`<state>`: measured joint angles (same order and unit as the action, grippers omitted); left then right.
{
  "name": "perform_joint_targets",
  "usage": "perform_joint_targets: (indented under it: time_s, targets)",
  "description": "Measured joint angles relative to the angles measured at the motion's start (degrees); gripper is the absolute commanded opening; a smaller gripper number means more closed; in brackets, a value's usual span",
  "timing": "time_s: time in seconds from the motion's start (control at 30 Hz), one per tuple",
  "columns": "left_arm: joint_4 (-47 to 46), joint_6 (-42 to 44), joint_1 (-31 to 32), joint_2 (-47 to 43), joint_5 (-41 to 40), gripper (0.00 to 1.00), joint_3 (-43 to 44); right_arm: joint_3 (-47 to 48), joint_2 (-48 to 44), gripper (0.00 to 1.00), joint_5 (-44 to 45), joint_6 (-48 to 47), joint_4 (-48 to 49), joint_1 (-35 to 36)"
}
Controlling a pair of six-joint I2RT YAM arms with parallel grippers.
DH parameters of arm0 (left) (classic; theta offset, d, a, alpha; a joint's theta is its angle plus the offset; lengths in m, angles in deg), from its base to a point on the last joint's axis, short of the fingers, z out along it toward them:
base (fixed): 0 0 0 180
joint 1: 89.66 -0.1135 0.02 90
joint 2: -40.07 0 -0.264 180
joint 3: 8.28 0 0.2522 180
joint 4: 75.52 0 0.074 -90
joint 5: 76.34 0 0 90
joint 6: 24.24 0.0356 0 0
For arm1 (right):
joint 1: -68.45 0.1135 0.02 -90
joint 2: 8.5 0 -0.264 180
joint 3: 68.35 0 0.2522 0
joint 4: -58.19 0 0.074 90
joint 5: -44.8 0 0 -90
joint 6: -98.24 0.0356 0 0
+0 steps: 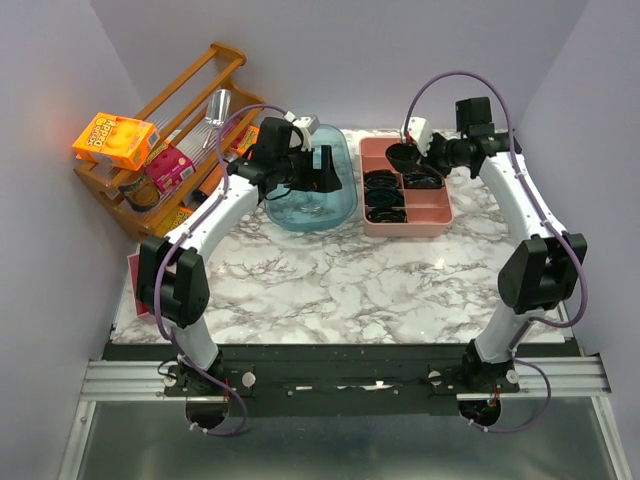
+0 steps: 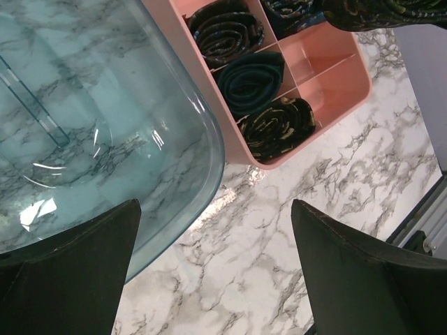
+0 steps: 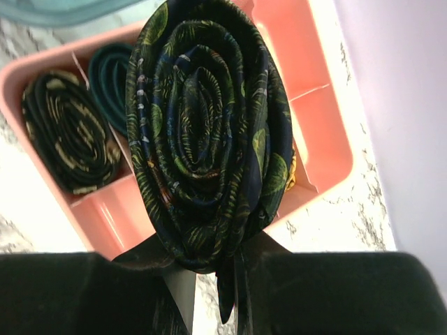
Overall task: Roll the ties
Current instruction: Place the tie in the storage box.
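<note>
Right pincer (image 3: 206, 276): pressed together on the lower edge of a rolled tie (image 3: 209, 132), which it holds up over the pink tray (image 3: 328, 139).
Left pincer (image 2: 215, 216): spread wide with nothing between its fingers, hanging over the near rim of the blue tub (image 2: 199, 139).
Rolled tie: dark blue with a green leaf print, wound in a tight spiral whose face is turned to the right wrist camera. It is clear of the tray floor.
Stored ties: three rolls lie in one column of the pink tray's compartments. There is a black and gold speckled roll (image 2: 276, 125) at the near end, a plain teal roll (image 2: 251, 80) in the middle and another speckled roll (image 2: 223, 31) behind it.
Pink tray: divided by thin walls, standing at the back of the marble worktop (image 1: 330, 280), just beside the blue tub.
Blue tub: clear, rounded, with the marble showing through its floor. It sits between the tray and the wooden rack (image 1: 190, 85).
In the way: the right arm's wrist and purple cable (image 1: 450, 78) arch over the tray's far side in the top view.
Wooden rack: at the left back, leaning, with an orange box (image 1: 115, 140), a pink box (image 1: 170, 168) and a glass (image 1: 217, 108).
Writing: both boxes carry print, too small to read.
</note>
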<state>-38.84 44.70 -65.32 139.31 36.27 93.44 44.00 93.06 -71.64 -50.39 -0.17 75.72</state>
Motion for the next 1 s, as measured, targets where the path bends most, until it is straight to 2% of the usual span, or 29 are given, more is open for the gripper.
perform_joint_targets:
  time_s: [0.43,0.77,1.0]
  targets:
    - [0.57,0.07,-0.22,2.60,3.78,0.99,0.13,-1.46,0.09,0.00,9.81,-6.97,-11.08,-0.26]
    - [0.31,-0.02,-0.28,3.91,4.59,0.99,0.11,-6.45,0.72,0.00,19.02,-6.93,-10.93,-0.26]
    - [-0.13,-0.39,-0.39,3.91,4.66,0.99,0.11,-5.44,4.42,0.01,22.08,-6.86,-9.44,-0.26]
